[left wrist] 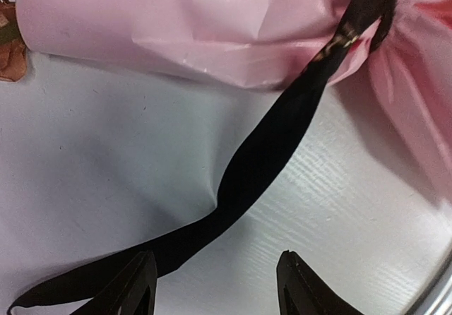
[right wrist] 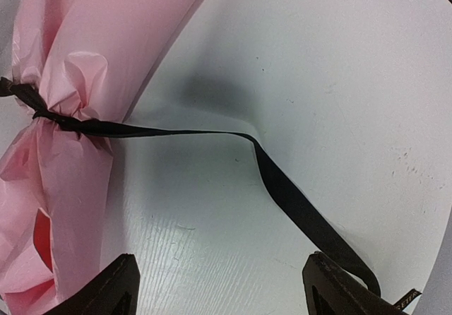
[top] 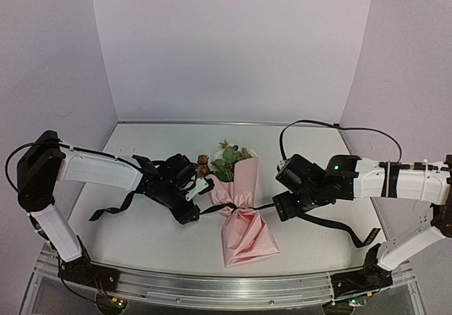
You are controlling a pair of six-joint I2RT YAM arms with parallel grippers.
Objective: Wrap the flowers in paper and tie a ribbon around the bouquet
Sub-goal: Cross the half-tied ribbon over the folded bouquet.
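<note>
White walls close round a pale table (top: pixel 127 237). The bouquet (top: pixel 240 216) lies mid-table between my two arms, flowers (top: pixel 226 161) toward the back wall. Its paper (left wrist: pixel 176 25) is pinched at the waist by the ribbon (top: pixel 332 224) (knotted already, as far as I can judge), which is why two tails trail sideways, one toward each pincer. My left pincer (left wrist: pixel 215 265) stands parted, gripping nothing. Its tail runs from the knot past one fingertip, not through the gap. My right pincer (right wrist: pixel 220 265) gapes wide and empty, the other tail lying slack and ending beside the finger farther from the bouquet.
</note>
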